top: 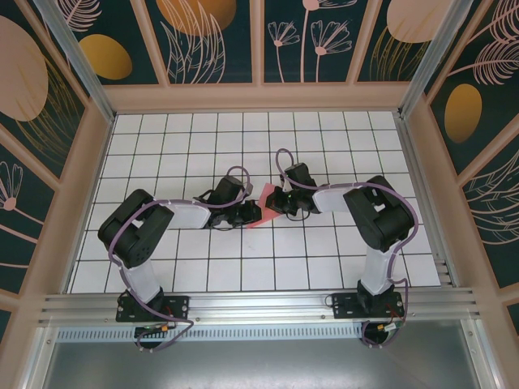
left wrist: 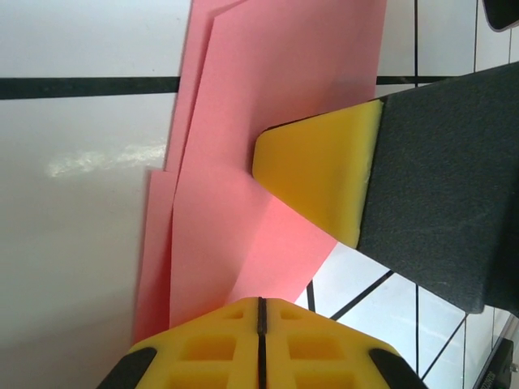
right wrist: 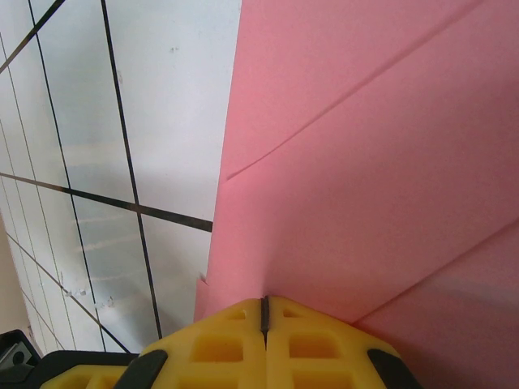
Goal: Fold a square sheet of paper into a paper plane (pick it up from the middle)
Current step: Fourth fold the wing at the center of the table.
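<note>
at table [top: 162, 271] centre, right pincer [right wrist: 264, 312] clamps folded paper [left wrist: 276, 105], left pincer not yet closed

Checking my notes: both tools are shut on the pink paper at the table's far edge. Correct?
No: only the right tool is shut on the pink paper in the middle of the table, as the top view shows.

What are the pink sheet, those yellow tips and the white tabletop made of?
Pink sheet: thin matte paper, judging by its sharp creases and layered edges. Yellow pads: probably matte foam or rubber, with moulded pockets. Tabletop: glossy white, perhaps laminate or tile; it reflects light.
</note>
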Robot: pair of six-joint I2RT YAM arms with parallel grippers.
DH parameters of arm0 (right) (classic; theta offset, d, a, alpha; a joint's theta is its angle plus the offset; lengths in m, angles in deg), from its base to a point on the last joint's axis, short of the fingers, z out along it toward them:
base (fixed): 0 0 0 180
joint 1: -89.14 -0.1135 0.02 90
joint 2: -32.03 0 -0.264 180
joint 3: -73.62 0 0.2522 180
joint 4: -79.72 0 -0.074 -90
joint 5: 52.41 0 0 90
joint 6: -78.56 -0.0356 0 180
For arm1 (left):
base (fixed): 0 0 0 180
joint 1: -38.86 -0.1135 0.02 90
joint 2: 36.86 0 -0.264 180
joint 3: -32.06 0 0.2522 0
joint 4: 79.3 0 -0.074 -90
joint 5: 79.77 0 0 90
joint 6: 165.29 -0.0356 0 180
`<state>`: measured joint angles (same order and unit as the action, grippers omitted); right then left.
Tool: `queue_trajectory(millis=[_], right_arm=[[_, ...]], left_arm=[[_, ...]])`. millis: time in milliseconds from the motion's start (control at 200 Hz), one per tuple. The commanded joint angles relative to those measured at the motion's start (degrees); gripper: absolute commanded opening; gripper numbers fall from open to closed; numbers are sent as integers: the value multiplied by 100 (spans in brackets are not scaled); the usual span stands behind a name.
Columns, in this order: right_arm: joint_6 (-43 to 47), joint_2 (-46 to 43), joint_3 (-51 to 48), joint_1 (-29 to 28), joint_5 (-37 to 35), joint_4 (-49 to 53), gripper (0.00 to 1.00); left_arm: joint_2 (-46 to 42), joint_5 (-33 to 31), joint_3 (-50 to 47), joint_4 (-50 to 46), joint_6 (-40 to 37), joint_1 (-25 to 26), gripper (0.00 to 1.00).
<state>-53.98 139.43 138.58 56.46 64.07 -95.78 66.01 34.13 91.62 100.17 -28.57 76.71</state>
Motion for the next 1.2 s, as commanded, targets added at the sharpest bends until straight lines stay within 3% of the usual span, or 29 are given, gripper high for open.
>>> queue_trajectory(millis=[0, 585, 726, 831, 1191], right_arm=[[19, 294, -277, -54, -389, 617, 0], [66, 300, -303, -46, -450, 724, 0], [69, 293, -326, -47, -458, 703, 0], [63, 318, -347, -45, -429, 669, 0], [89, 277, -402, -37, -344, 627, 0]], left_arm=[[40, -171, -90, -228, -135, 20, 11], [-374, -114, -420, -225, -84, 16, 11], [-434, 157, 16, -272, -435, 12, 12], [-396, -55, 368, -575, -991, 13, 13], [143, -116, 285, -58, -1612, 12, 4]])
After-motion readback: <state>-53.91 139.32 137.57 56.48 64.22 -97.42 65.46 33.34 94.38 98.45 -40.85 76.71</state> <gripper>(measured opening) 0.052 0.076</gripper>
